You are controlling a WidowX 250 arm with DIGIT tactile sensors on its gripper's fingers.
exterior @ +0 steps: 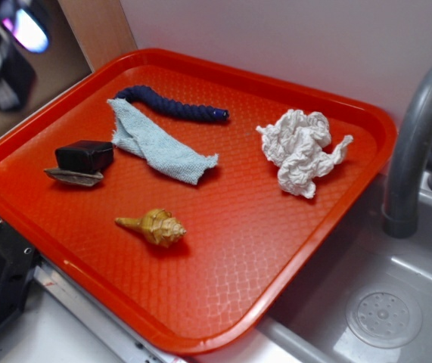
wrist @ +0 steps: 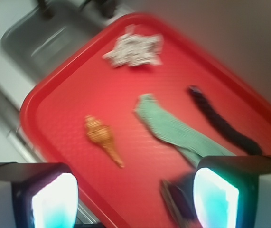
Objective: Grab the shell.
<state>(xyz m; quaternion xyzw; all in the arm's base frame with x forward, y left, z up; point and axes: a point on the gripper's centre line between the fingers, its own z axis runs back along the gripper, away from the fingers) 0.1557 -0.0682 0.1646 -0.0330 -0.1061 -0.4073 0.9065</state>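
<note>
The shell (exterior: pixel 155 226) (wrist: pixel 102 137) is a small tan-golden spiral conch lying on its side on the red tray (exterior: pixel 223 302) (wrist: pixel 126 90), near the tray's front edge, thin tail pointing left in the exterior view. The gripper (exterior: pixel 7 53) hangs blurred at the top left of the exterior view, high above and beyond the tray's left corner. In the wrist view the gripper (wrist: pixel 135 199) stands open, wide gap between its fingers, nothing held, with the shell well ahead of it.
On the tray also lie a light blue cloth (exterior: pixel 159 144), a dark blue rope piece (exterior: pixel 174 103), a crumpled white paper wad (exterior: pixel 300 150), and a black block (exterior: pixel 85 156) on a flat grey pointed piece (exterior: pixel 73 177). A grey sink (exterior: pixel 382 310) with faucet (exterior: pixel 416 144) lies right.
</note>
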